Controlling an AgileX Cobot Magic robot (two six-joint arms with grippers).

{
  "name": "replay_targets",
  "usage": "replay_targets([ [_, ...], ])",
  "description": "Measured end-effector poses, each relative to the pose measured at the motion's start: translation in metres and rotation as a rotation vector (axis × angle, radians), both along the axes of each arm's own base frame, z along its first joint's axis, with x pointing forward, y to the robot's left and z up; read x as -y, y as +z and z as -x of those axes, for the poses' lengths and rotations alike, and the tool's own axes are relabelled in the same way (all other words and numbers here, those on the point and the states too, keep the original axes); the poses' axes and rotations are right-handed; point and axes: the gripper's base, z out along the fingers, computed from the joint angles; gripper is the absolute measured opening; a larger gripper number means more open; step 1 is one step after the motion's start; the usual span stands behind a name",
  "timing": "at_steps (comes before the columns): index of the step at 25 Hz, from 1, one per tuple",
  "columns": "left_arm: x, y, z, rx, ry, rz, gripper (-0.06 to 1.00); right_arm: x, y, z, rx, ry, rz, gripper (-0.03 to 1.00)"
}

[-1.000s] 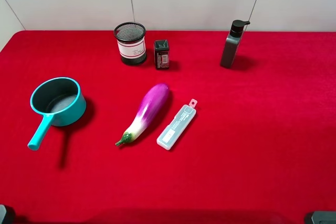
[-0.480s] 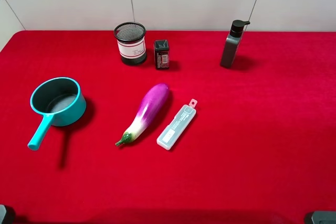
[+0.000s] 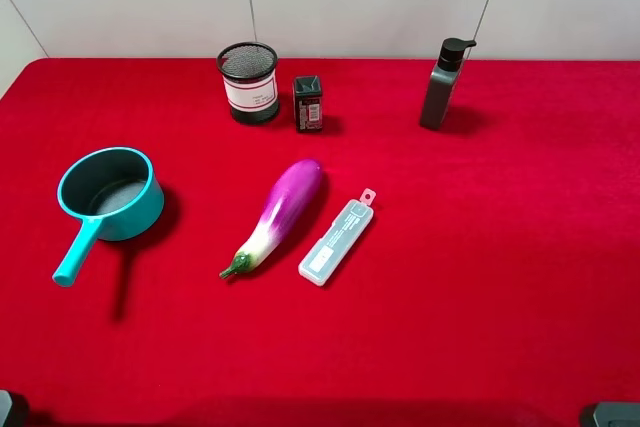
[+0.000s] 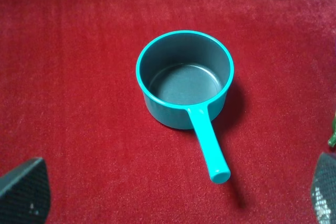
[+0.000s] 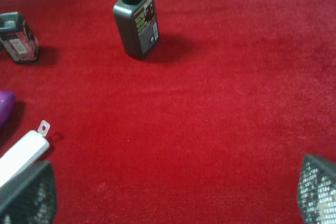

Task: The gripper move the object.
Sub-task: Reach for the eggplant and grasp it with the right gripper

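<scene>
The purple toy eggplant (image 3: 282, 211) lies on the red cloth near the middle, its green stem toward the front left. Its purple end shows in the right wrist view (image 5: 4, 104) and its stem tip in the left wrist view (image 4: 332, 139). My left gripper (image 4: 173, 195) is open with nothing between its fingertips (image 4: 26, 190), hovering near the front left corner, before the teal pot. My right gripper (image 5: 173, 192) is open and empty near the front right corner, well right of the eggplant. In the exterior high view only bits of the arms show at the bottom corners.
A teal saucepan (image 3: 108, 195) sits left of the eggplant. A translucent white plastic case (image 3: 337, 240) lies just right of it. At the back stand a black mesh cup (image 3: 248, 81), a small dark box (image 3: 308, 102) and a grey pump bottle (image 3: 440, 85).
</scene>
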Motion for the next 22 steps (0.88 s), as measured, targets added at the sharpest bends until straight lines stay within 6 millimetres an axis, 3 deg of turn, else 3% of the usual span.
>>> replay_targets([
  [8, 0.000, 0.000, 0.000, 0.000, 0.000, 0.000, 0.98, -0.007, 0.032, -0.058, -0.149, 0.052, -0.014, 0.69],
  [17, 0.000, 0.000, 0.000, 0.000, 0.000, 0.000, 0.98, -0.016, 0.031, -0.127, -0.382, 0.081, -0.064, 0.69],
  [22, 0.000, 0.000, 0.000, 0.000, 0.000, 0.000, 0.98, -0.037, 0.027, -0.155, -0.457, 0.154, -0.045, 0.69],
])
